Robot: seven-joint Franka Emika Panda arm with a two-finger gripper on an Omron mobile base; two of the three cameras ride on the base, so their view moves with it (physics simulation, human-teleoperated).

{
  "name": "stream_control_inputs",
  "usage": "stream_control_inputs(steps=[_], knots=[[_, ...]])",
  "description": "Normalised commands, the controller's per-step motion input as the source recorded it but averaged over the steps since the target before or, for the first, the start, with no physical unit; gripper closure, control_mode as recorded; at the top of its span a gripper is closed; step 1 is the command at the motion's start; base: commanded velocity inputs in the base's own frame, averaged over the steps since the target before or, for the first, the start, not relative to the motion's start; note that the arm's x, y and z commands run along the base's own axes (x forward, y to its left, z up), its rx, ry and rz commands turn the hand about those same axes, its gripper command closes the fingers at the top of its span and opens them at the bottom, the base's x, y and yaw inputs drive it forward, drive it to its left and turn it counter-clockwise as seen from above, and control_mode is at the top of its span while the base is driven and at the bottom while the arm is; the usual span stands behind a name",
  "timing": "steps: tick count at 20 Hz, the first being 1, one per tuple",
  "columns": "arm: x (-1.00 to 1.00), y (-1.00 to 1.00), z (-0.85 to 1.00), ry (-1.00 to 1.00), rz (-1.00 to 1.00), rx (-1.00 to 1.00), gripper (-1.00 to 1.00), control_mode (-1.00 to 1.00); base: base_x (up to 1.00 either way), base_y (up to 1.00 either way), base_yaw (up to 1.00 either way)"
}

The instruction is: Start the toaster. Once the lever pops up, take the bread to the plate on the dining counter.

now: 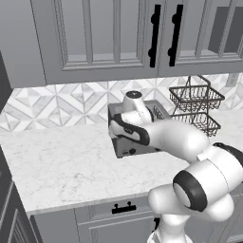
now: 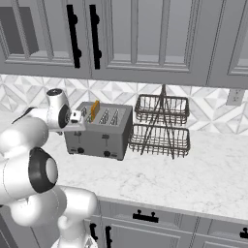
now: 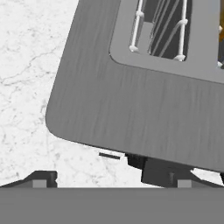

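The two-finger gripper [image 3: 109, 181] hangs right over the front left corner of the boxy grey metal four-slot toaster [image 2: 99, 133], its jaws spread wide and nothing between them. In the hand view one dark fingertip [image 3: 43, 178] pokes up at the lower left over the marble, the other at the lower right, just beside the small dark-grey lever tab [image 3: 157, 171] that juts from the toaster's front edge. Whether a fingertip touches the lever, I cannot tell. Above it, the brushed grey top of the toaster and one open slot with white wire guides.

From the right base view, the white hand sits at the toaster's left end, and there is the bread [image 2: 95, 110], a thin slice with an orange-brown crust, standing upright in a left-hand slot with its top edge sticking out. Black round knobs [image 2: 107, 153] line the toaster's front.

The toaster rests on the white marble worktop [image 2: 193, 179] against the patterned backsplash. A two-tier dark wire basket rack [image 2: 161, 127] stands just beside it on the right, grey cabinets [image 2: 140, 38] overhead.
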Motion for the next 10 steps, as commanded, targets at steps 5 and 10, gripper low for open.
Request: stream_control_inputs(steps=[5,10], knots=[[0.21,0.04,-0.27,0.0,0.01,0.0,-1.0,-1.0,0.0,0.0,0.0],[0.07,0.0,-0.32,0.0,0.02,0.0,-1.0,-1.0,0.0,0.0,0.0]])
